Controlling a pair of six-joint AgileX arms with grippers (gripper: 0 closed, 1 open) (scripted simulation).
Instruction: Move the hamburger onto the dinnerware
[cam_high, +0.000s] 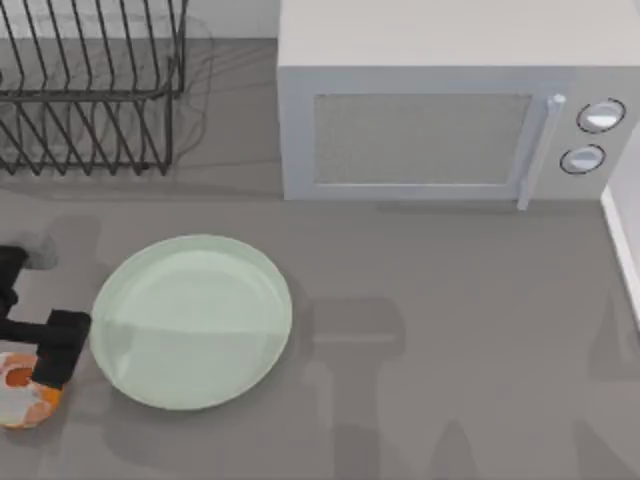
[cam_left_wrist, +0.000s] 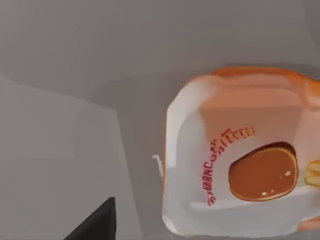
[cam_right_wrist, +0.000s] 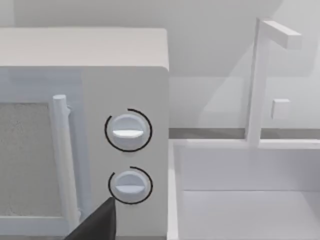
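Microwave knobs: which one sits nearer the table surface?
The lower knob on the microwave, under the upper knob and beside the door handle.

glossy dinnerware (cam_high: 190, 322), black wire rack (cam_high: 90, 95), matt grey table (cam_high: 450, 350), smooth hamburger (cam_left_wrist: 240, 155)

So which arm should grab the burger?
The left: its gripper is right over the burger at the table's left edge, beside the plate. The right wrist view faces the microwave.
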